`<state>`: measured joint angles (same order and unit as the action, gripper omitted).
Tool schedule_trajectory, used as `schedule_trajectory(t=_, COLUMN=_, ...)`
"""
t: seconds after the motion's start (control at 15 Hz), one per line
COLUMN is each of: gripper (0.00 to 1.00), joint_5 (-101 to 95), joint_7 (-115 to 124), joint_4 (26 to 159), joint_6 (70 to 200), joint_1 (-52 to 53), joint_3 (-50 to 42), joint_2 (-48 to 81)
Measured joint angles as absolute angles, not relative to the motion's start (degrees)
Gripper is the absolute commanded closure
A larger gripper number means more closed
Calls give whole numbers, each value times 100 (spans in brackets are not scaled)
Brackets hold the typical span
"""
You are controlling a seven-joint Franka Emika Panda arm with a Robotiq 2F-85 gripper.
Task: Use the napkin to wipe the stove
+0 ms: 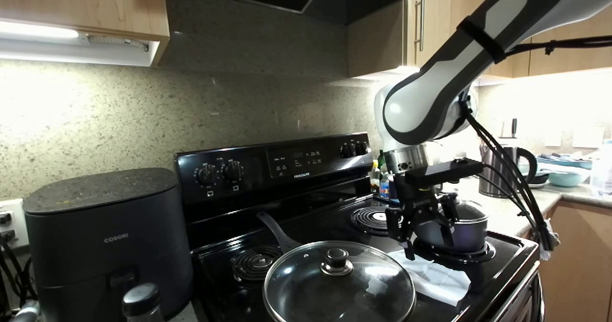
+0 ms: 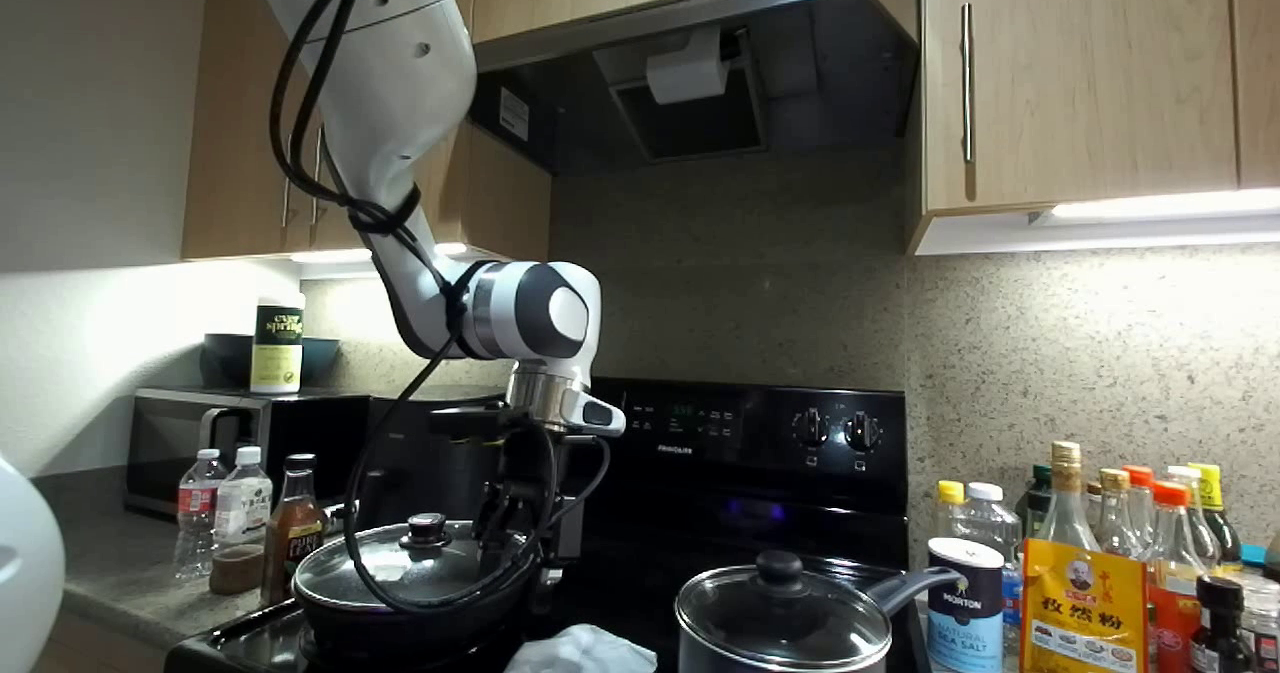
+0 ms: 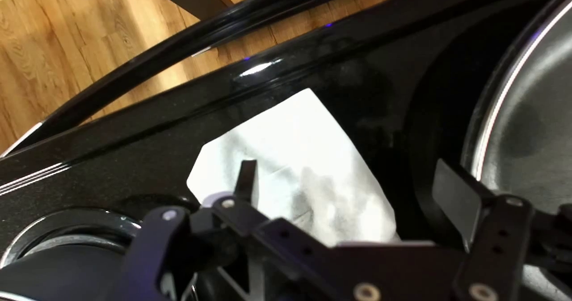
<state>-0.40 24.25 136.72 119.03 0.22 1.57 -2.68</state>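
Your hand point(image 3: 353, 189) is spread wide above the napkin point(image 3: 295, 162), holding nothing. The napkin lies on the stove point(image 1: 325, 228) between saucepan point(image 1: 471, 234) and lidded frying pan point(image 1: 334, 286), a corner pointing to the front edge; partly hidden, its long axis seems to run front-to-back.

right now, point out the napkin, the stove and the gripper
Napkin point(image 3: 301, 160): wrist view, middle of its upper face
Stove point(image 1: 325, 228): in an exterior view, bare cooktop
Gripper point(image 3: 352, 192): wrist view, midway between its fingertips

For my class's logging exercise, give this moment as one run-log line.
end effector: open, above napkin | napkin: on stove | grasp: not yet
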Motion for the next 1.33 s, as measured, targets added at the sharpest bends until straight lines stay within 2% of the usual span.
schedule_trajectory(t=0.8, gripper=0, joint_5=-50, joint_7=2369, joint_4=12812, joint_6=12084, joint_1=12, joint_3=-51, joint_2=839)
schedule_trajectory(t=1.33, gripper=0, joint_5=-44, joint_7=2389, joint_4=12745, joint_6=12084, joint_1=17, joint_3=-182, joint_2=1058)
